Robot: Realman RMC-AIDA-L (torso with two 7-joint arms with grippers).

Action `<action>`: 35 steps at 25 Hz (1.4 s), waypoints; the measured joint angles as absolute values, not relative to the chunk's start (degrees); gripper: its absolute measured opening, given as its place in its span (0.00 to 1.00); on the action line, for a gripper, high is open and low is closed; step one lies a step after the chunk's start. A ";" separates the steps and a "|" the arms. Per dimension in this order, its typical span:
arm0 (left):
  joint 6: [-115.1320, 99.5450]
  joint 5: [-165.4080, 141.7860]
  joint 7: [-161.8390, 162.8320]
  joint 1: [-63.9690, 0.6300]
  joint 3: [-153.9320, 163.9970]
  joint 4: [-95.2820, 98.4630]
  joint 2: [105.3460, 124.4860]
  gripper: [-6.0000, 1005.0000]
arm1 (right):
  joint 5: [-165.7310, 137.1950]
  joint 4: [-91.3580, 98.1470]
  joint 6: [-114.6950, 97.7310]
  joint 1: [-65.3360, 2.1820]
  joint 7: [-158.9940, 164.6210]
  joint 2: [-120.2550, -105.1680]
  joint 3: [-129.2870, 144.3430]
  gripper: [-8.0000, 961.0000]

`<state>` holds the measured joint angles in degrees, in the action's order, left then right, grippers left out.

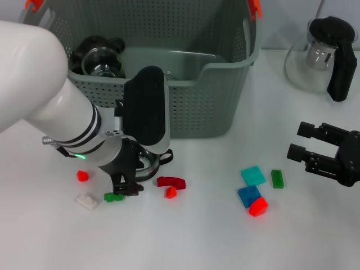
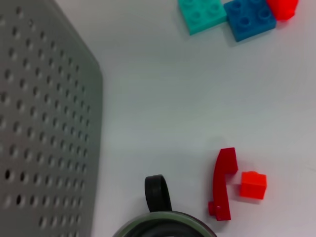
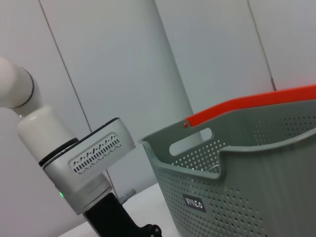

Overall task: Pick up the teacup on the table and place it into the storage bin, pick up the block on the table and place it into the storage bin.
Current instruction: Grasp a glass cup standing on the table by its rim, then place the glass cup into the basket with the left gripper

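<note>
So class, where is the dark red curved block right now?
Head view: the dark red curved block lies on the table, left of centre, beside the small red block.

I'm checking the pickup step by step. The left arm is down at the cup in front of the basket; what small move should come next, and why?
Probably close the left gripper on the teacup and lift it straight up. The gripper is down at the cup, which sits on the table just in front of the storage bin, so only a short lift over the wall remains. The right gripper waits open by the blocks.
</note>
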<state>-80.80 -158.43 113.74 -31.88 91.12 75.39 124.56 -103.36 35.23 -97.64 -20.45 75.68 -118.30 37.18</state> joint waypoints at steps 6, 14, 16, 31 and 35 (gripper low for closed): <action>-81.13 -158.50 113.85 -31.88 90.92 75.59 124.54 0.39 | -103.36 35.15 -97.42 -20.48 75.68 -118.30 37.32 0.79; -81.23 -157.82 112.99 -31.50 90.68 76.42 124.54 0.21 | -103.36 35.15 -97.63 -20.48 75.67 -118.29 37.10 0.79; -81.86 -157.31 112.23 -31.11 90.37 77.47 124.54 0.14 | -103.36 35.14 -97.65 -20.48 75.67 -118.23 37.09 0.79; -117.18 -114.01 96.32 -33.00 47.54 75.18 120.43 0.05 | -103.36 35.24 -97.83 -20.42 75.67 -118.13 37.08 0.79; -113.41 -103.16 96.99 -34.11 43.67 70.61 118.38 0.05 | -103.36 35.44 -97.88 -20.08 75.56 -118.13 37.09 0.79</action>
